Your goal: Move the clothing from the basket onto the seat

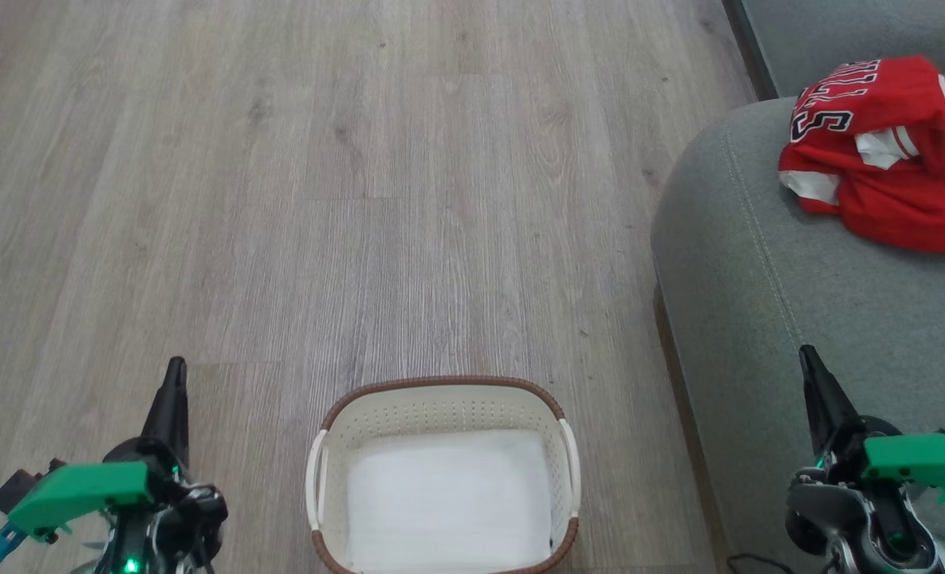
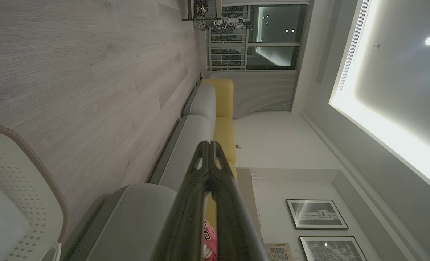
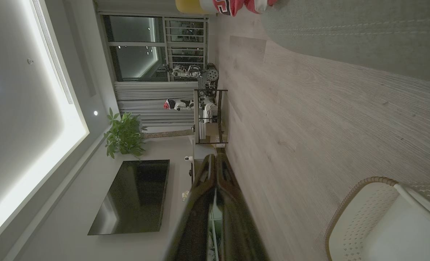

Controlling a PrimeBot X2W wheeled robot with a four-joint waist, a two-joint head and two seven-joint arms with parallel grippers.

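Red crumpled clothing (image 1: 891, 187) on grey-green seat (image 1: 799, 319)

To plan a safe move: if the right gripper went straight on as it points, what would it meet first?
Nothing near: the right gripper points through open air above the grey wood-look floor. Far off, perhaps the dark metal shelf rack; depth unclear.

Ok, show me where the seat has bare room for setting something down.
Bare: the front stretch of the seat, between the clothing and the right gripper, across to its rounded edge by the floor. Crowded: the far right part, where the clothing lies heaped.
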